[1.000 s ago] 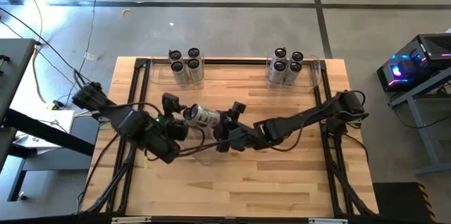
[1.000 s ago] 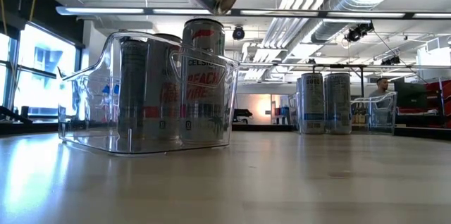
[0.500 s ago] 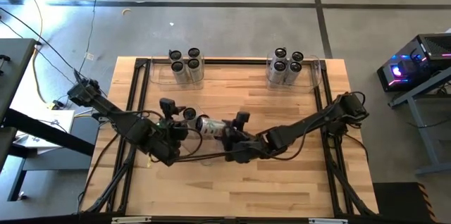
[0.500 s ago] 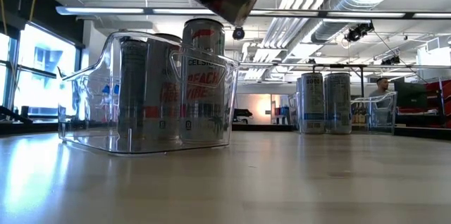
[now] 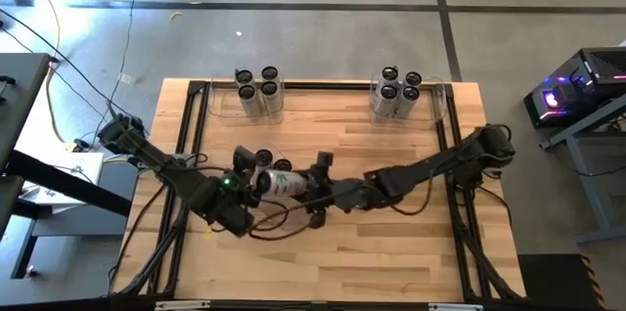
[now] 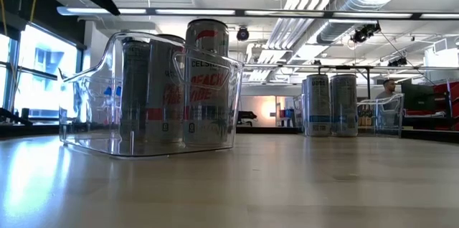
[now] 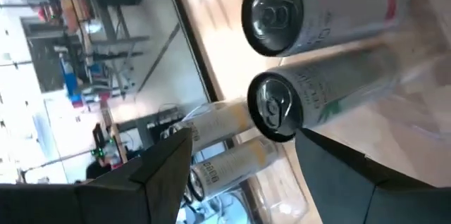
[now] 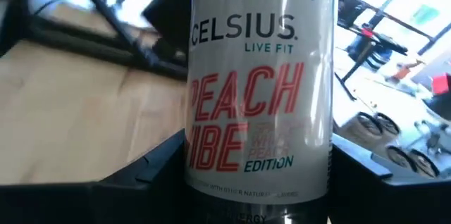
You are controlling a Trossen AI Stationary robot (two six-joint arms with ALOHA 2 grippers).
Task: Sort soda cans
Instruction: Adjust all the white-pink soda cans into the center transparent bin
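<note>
Sorting looks mostly done: silver-grey soda cans fill two clear plastic bins [image 5: 411, 106] at the back. Mid-table, our right gripper [image 5: 311, 186] clamps one white peach-labelled can [image 5: 281, 183]; left gripper [image 5: 245, 169] spread beside it.

- Landmark: the held can [image 5: 282, 183], lying on its side above mid-table [image 5: 391, 243].
- Right gripper [image 5: 315, 186] sits on its right side, fingers either side of the can body [image 8: 257, 97].
- Left gripper [image 5: 242, 176] is just left of it, at its top end.
- Two upright cans [image 5: 262, 158] stand just behind it, in a clear bin [image 6: 147, 95].
- Four-can cluster [image 5: 258, 88] stands well behind it, to the left, at the table's far edge, inside a far-left bin [image 5: 217, 106].
- Another four-can cluster [image 5: 396, 89] stands well behind it, to the right, inside a far-right bin [image 5: 437, 106].
</note>
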